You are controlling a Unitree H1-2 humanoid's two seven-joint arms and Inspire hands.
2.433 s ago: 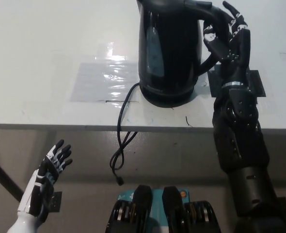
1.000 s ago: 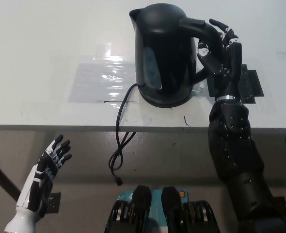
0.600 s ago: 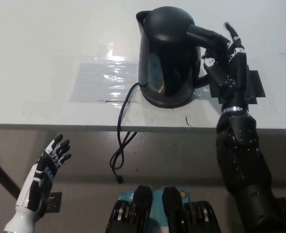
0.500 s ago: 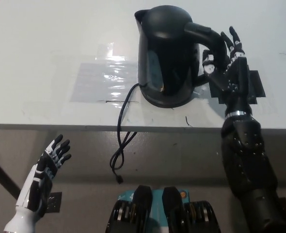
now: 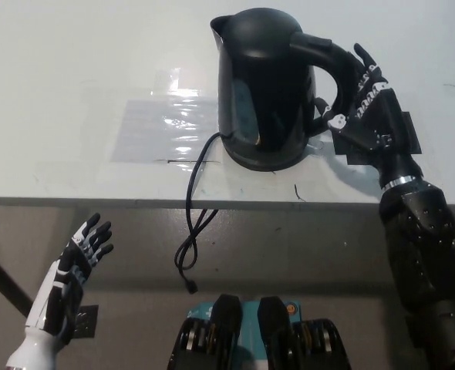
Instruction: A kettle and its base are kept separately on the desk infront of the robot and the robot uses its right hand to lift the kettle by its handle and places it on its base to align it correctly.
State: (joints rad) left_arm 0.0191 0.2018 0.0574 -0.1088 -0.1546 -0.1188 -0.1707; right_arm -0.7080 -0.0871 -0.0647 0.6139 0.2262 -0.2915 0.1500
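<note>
Kettle [image 5: 264, 85] — black, upright on its base [image 5: 262, 158] near the tabletop [image 5: 73, 92] front edge, cord [image 5: 190, 223] hanging over it. Right robot hand [image 5: 366, 104] — fingers spread, open beside the handle [image 5: 328, 65]. Left robot hand [image 5: 72, 281] — below the tabletop, fingers apart, empty.

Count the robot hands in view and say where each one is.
2. The white left hand hangs open below the desk edge at lower left; the black right hand is beside the kettle handle.

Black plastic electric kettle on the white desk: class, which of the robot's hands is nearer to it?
Right. The black right hand is at the black plastic electric kettle's handle; the white left hand hangs below the desk edge, far off.
</note>
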